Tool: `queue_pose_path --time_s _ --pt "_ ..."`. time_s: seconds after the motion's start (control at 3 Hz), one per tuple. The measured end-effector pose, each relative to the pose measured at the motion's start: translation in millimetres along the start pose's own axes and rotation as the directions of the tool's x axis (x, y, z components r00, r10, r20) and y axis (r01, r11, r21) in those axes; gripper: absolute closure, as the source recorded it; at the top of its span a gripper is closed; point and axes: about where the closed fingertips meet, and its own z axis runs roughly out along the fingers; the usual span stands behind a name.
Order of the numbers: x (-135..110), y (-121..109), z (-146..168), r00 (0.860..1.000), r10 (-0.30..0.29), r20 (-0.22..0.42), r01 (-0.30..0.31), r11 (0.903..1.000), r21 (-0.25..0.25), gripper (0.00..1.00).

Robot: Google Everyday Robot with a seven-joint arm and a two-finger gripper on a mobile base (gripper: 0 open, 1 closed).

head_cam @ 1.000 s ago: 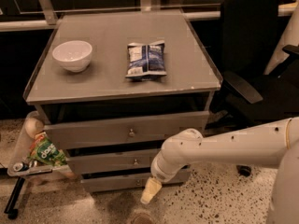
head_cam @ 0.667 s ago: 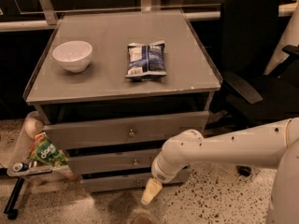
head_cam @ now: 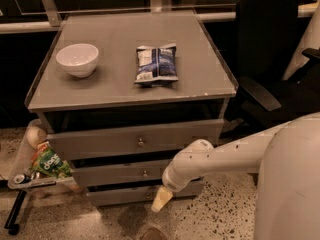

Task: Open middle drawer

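Observation:
A grey cabinet (head_cam: 125, 91) has three stacked drawers. The middle drawer (head_cam: 112, 176) has a flat grey front with a small round metal knob (head_cam: 145, 174), and it looks closed. The taller top drawer (head_cam: 100, 144) is above it and the narrowest bottom drawer (head_cam: 117, 196) is below. My white arm (head_cam: 225, 156) reaches in from the right. My gripper (head_cam: 160, 200) points down in front of the bottom drawer's right part, just below and right of the middle drawer's knob. It holds nothing that I can see.
A white bowl (head_cam: 77, 59) and a blue chip bag (head_cam: 156, 64) lie on the cabinet top. A black office chair (head_cam: 265, 49) stands at the right. A low cart with a green packet (head_cam: 50, 165) stands at the cabinet's left, on speckled floor.

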Motion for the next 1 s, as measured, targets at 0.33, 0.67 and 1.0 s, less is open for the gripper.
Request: queue_pose_path --time_s 0.33,0.67,1.0 --pt "6 -34 14 1.000 0.019 -0.018 -0.018 0.9978 0.064 0.00" --pt "14 -70 27 0.999 0.035 -0.037 -0.030 0.9919 0.124 0.00" --pt "19 -87 37 0.998 0.043 -0.049 -0.035 0.9887 0.146 0.00"
